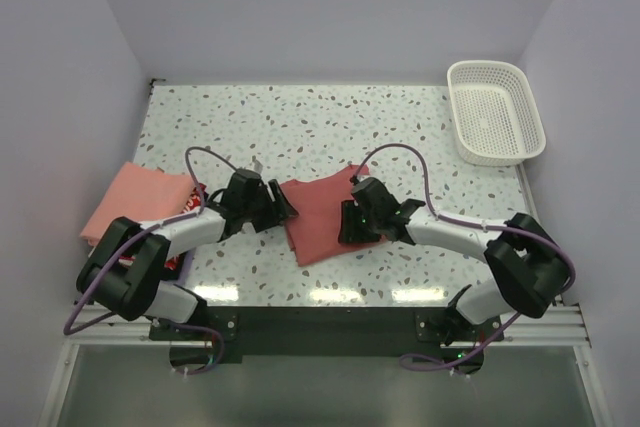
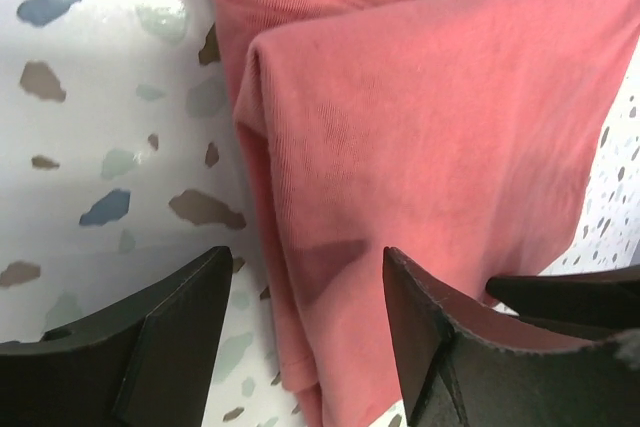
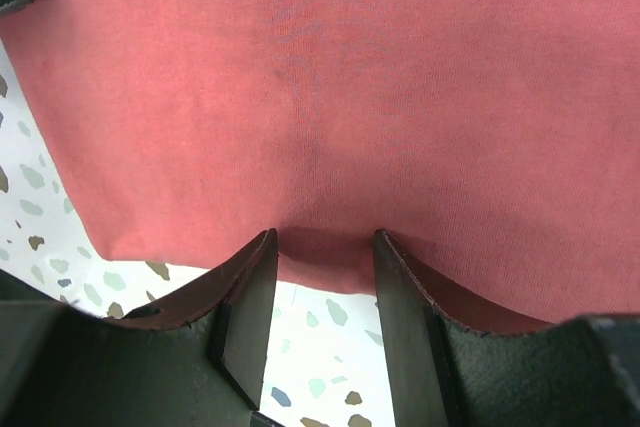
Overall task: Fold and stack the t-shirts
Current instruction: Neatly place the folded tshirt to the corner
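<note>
The task looks a good way along but is not finished. One pile of folded shirts (image 1: 140, 197) already lies at the left edge of the table (image 1: 300, 127), with a salmon-pink one on top. How many are under it I cannot count.

The red shirt (image 1: 318, 219) lies flat in the middle of the table, close to the near edge, between the two arms. It is already folded into a small four-sided shape, with one layer over another along its left side. I judge that a last fold and the carry to the pile are not done yet.

The folded shape is almost as wide as it is deep, so its long axis is hard to name. It sits a little turned, its near-left corner closest to the near edge. Where the neck points is not visible.

The left gripper (image 2: 308, 257) has its jaws apart over the shirt's left edge. The right gripper (image 3: 325, 237) also has its jaws apart at the shirt's right edge, and no cloth seems pinched.
</note>
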Controlling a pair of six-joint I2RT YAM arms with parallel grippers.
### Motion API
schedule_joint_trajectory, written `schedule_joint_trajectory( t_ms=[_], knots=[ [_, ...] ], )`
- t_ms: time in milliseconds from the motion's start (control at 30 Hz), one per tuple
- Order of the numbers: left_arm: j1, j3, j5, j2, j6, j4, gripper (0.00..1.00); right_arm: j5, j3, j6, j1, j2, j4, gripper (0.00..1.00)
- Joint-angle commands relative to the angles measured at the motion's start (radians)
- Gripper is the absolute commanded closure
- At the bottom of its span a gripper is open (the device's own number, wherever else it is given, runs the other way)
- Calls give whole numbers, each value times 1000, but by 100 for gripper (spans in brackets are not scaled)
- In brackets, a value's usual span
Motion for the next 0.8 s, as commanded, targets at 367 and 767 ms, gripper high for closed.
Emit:
schedule_joint_trajectory(
  t_ms=[367, 767],
  knots=[
    [-134, 31, -148, 197, -163, -21, 48, 37, 17, 5, 4, -59, -10, 53],
    [-177, 319, -356, 142, -370, -515, 100, 63, 29, 8, 4, -175, -85, 53]
  ],
)
